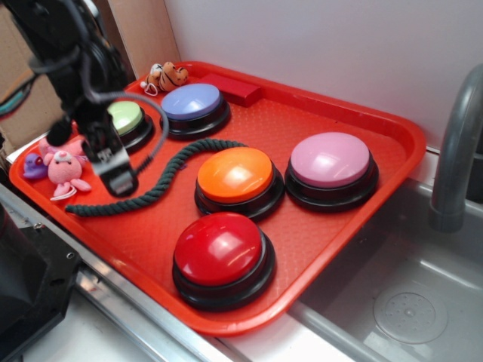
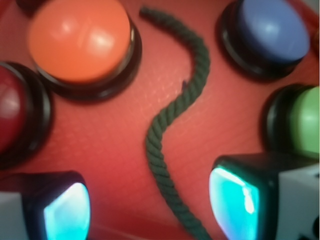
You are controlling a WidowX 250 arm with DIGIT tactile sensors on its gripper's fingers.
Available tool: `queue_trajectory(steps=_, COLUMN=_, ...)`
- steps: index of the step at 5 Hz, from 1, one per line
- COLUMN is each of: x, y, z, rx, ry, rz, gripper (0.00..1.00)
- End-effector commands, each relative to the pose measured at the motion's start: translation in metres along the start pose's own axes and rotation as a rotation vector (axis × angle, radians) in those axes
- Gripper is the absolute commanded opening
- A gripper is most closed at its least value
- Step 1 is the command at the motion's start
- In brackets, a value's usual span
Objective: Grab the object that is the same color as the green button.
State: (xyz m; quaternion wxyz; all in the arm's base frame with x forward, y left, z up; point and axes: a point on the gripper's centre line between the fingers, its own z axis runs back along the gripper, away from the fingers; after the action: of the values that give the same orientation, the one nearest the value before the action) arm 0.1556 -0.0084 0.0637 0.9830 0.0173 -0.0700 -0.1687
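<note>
- Red button [image 1: 221, 249] sits closest to us, a big dome on a black base at the near edge of the red tray [image 1: 362, 219].
- Now the one that matters: the dark green rope [image 1: 155, 187] lies flat on the tray in a wavy line, one end by the orange button [image 1: 236, 175], the other out toward the tray's left rim.
- Wrist view puts that rope [image 2: 175, 110] right down the middle, snaking up between the two fingertips [image 2: 67, 212], which stand wide apart with nothing between them.
- Gripper [image 1: 115, 172] hangs over the rope's middle stretch; it isn't touching the rope.
- Green button [image 1: 125, 117], pale lime, is just behind the arm and half hidden by it; the wrist camera catches only its edge at right [image 2: 306, 120].
- Lavender-blue button [image 1: 192, 102] stands next to it, pink button [image 1: 330, 160] off to the right, well clear of the rope.
- Orange button crowds the rope's far end, just beside it.
- Small stuff at the edges: a pink plush toy [image 1: 66, 170] and a purple one [image 1: 34, 164] at the left rim, a tiger toy [image 1: 167, 75] and a red block [image 1: 230, 88] at the back.
- Tray rests beside a steel sink [image 1: 423, 302] with a grey faucet [image 1: 456, 151], pale wall behind; only the exterior view shows these.
</note>
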Motion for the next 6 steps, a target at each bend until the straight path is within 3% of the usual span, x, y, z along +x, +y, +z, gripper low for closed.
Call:
queue_trajectory(steps=1, x=0.0, y=0.005, z=-0.035, rx=-0.049, ry=-0.022, rz=-0.023, gripper=1.0)
queue_trajectory(steps=4, x=0.006, y=0.004, z=-0.06, rx=-0.002, ry=0.035, rz=-0.031, gripper=1.0)
queue_trajectory(steps=5, x=0.007, y=0.005, z=-0.062, rx=-0.006, ry=0.034, rz=-0.009, gripper=0.0)
queue_trajectory(steps=6, x=0.008, y=0.007, z=-0.061, rx=0.001, ry=0.034, rz=0.005, gripper=0.0)
